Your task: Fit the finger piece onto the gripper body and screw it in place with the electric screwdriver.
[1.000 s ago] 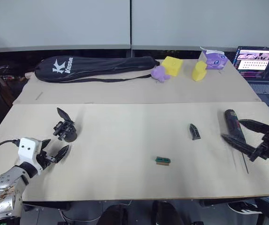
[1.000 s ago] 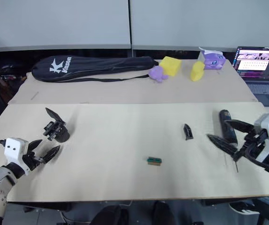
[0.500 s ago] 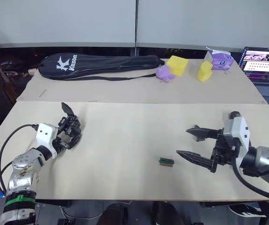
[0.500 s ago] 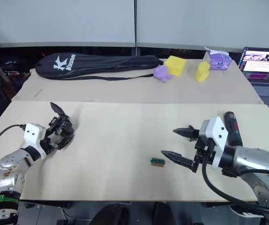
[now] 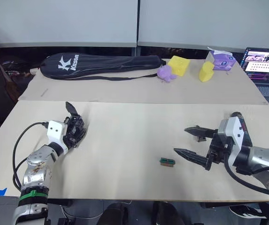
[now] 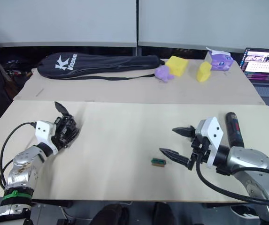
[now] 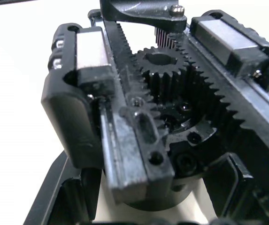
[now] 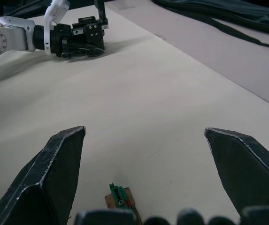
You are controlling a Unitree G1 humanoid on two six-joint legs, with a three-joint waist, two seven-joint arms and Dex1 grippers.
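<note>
We see the gripper body (image 6: 67, 130), a small black block with one pointed finger sticking up and away, on the left of the near table, its exposed gear and toothed racks plain in the left wrist view. The electric screwdriver (image 6: 233, 129), a thick black cylinder with a red label, lies at the table's right. We cannot make out the finger piece.

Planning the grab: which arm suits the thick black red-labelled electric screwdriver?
Right. The thick black electric screwdriver lies by the right gripper, jaws open; the left gripper is far across, at the small black gripper body.
</note>
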